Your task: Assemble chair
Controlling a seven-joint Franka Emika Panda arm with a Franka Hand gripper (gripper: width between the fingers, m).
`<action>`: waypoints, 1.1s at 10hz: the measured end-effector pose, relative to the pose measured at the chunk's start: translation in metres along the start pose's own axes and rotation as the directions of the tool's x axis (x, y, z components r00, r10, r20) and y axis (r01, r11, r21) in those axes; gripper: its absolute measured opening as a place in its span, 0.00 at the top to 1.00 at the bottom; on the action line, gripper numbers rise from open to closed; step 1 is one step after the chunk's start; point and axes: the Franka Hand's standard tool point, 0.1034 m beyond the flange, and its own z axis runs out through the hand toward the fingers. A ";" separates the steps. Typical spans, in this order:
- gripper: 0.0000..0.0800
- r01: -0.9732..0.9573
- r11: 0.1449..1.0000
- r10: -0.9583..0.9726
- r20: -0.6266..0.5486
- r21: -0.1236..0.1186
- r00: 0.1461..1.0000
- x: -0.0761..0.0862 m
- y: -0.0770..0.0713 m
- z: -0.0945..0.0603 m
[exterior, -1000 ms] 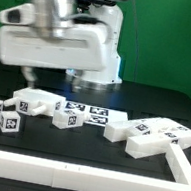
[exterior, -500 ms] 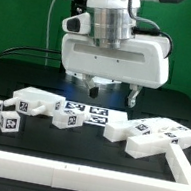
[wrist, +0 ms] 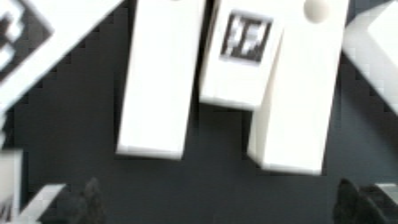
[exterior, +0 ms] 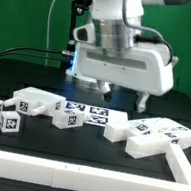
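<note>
While the gripper [exterior: 125, 97] hangs over the table [exterior: 40, 82], jaws spread wide and empty, white chair pieces [exterior: 153, 135] lie loose either side of the marker board [exterior: 89, 111].

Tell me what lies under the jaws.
White chair pieces lie side by side on the dark table, one bearing a tag. Anything beneath those pieces is covered.

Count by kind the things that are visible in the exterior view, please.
Robot arm: 1
Marker board: 1
White border rail: 1
White chair pieces: at least 6; those on the exterior view's right overlap
Total: at least 9
</note>
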 end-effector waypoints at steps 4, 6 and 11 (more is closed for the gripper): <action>0.19 0.018 1.000 -0.018 -0.002 -0.007 1.000 -0.014 -0.006 0.011; 0.19 -0.025 1.000 0.025 0.011 -0.007 1.000 -0.022 -0.003 0.022; 0.19 -0.049 0.998 0.051 0.048 -0.038 0.998 -0.045 -0.012 0.056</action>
